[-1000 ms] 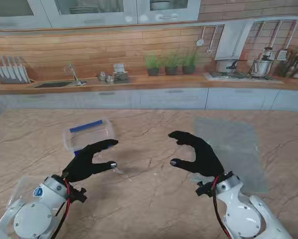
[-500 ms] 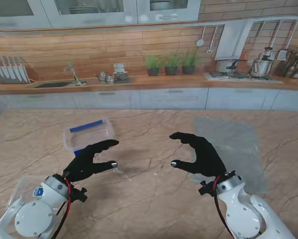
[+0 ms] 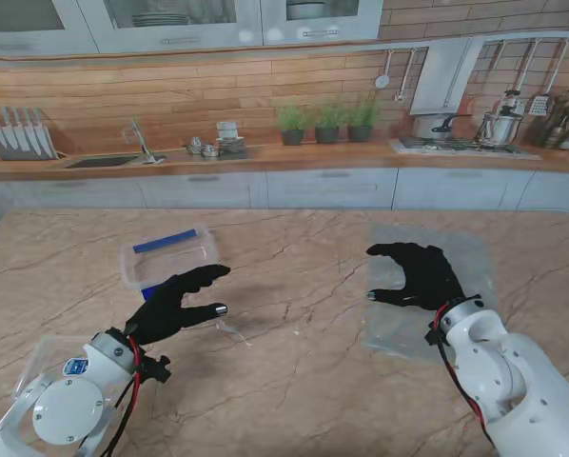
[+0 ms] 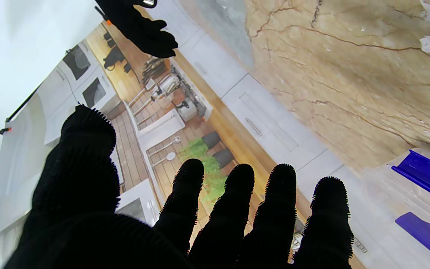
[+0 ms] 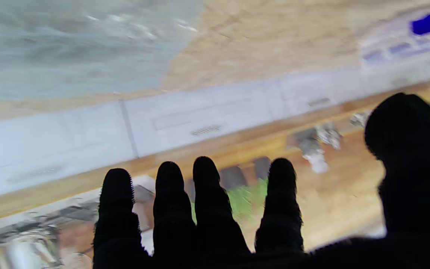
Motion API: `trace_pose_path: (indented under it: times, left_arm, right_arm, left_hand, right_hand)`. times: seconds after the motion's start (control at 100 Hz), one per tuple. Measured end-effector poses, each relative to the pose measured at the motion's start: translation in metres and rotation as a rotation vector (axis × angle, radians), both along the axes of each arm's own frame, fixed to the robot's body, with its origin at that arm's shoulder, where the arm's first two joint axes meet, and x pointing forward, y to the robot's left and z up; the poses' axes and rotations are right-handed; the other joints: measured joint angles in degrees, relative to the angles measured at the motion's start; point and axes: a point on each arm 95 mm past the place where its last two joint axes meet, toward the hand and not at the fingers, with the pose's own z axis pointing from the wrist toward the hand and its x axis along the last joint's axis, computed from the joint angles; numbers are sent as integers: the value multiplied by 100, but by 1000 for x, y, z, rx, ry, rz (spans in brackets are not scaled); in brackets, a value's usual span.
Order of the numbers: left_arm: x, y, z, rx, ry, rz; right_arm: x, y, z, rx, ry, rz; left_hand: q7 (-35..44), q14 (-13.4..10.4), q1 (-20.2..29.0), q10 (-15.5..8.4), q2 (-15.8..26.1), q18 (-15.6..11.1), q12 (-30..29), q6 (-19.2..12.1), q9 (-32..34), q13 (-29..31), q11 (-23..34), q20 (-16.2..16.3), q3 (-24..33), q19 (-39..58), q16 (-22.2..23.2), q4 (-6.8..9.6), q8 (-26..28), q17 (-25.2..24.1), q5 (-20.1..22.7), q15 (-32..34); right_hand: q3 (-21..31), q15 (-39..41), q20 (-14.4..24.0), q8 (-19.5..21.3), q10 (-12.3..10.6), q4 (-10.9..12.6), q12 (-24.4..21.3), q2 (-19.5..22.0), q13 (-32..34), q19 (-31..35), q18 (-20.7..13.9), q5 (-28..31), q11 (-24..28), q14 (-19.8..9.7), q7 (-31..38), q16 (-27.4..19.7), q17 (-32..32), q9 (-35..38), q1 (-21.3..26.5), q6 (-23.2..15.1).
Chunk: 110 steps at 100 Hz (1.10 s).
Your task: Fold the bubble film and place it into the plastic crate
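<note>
The bubble film [image 3: 456, 249] lies flat and unfolded on the right side of the marble table, a clear greyish sheet; the right wrist view shows it blurred [image 5: 69, 41]. My right hand [image 3: 420, 277] hovers over the film's left part, fingers spread, holding nothing. The clear plastic crate [image 3: 168, 255] with blue clips sits on the table at the left; its corner shows in the left wrist view [image 4: 416, 198]. My left hand [image 3: 182, 304] is open just nearer to me than the crate, empty. In the left wrist view the left hand's fingers [image 4: 237, 209] are spread.
A clear lid-like plastic piece [image 3: 37, 367] lies under my left forearm near the table's front left. A kitchen counter with sink, plants and stove runs behind the table's far edge [image 3: 284, 211].
My right hand has swung to the right and farther from me, from the bare table middle to above the bubble film. The left hand has barely moved.
</note>
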Motion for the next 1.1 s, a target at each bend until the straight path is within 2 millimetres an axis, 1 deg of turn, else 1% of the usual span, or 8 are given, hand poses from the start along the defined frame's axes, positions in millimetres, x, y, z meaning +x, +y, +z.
trace_pose_path:
  times: [0.06,0.17,0.37,0.61,0.81,0.9,1.01,1.1]
  left_arm:
    - [1,0,-1,26,1,4]
    - [1,0,-1,46,0,7]
    - [-1,0,0,25,-6,-7]
    - [0,-1,2,-3,7,-29]
    - [0,-2,1,-82,28,-58]
    - [0,-2,1,-85,25,-67]
    - [0,-2,1,-77,17,-72]
    - [-1,0,2,-79,11,-72]
  right_arm:
    - [8,-11,-5,-23,33,-39]
    - [19,-29,-16,-66,78,-108]
    - [28,-53,-35,-195,154,-220]
    - [32,-68,-75,-229,212,-319]
    - [31,-61,-96,-165,281,-345]
    - [34,-53,-94,-106,321,-342]
    - [45,-35,-85,-69,364,-293]
    - [53,-16,-78,-96,404,-227]
  left_hand:
    - [0,0,-1,0,0,0,0,0,0,0,0,0,56,0,0,0,0,0,0,0]
    - [0,0,-1,0,0,0,0,0,68,0,0,0,57,0,0,0,0,0,0,0]
    - [0,0,-1,0,0,0,0,0,68,21,0,-1,60,0,0,0,0,0,0,0]
    - [0,0,-1,0,0,0,0,0,155,23,0,-1,66,0,0,0,0,8,11,0]
    - [0,0,-1,0,0,1,0,0,244,130,0,-2,66,0,0,0,0,39,157,-4]
    - [0,0,-1,0,0,8,0,0,244,130,0,-2,67,0,0,0,0,56,157,-4]
    - [0,0,-1,0,0,27,0,-1,244,131,0,-4,67,0,0,0,0,56,157,-4]
    - [0,0,-1,0,0,33,0,-1,244,131,0,-11,67,-1,0,0,0,55,157,-4]
  right_hand:
    - [1,-70,-62,-357,-31,0,-151,0,-184,-43,-62,-301,-82,-41,125,-88,-85,-171,0,-133]
    - [9,-185,-151,-588,-74,1,-292,0,-425,-170,-134,-563,-225,-108,179,-242,-244,-421,-2,-112]
    - [80,-263,-277,-778,-75,-3,-364,0,-630,-313,-212,-703,-246,-187,214,-369,-363,-720,-69,63]
    - [83,-257,-328,-781,-75,-21,-404,5,-626,-316,-212,-704,-132,-186,214,-372,-212,-782,-146,106]
    - [83,-46,-304,-781,-56,-20,-404,5,-453,-188,-203,-705,63,-8,383,-402,93,-785,-133,106]
    - [85,-321,-327,-781,331,2,-355,7,-451,-714,51,-706,200,428,521,-415,-65,-872,-129,113]
    - [64,-317,-223,-781,517,3,-147,135,-331,-734,111,-689,541,720,557,-149,99,-818,-127,183]
    - [68,-287,-64,-781,697,2,-93,239,-328,-728,115,-683,566,877,579,120,248,-818,-127,238]
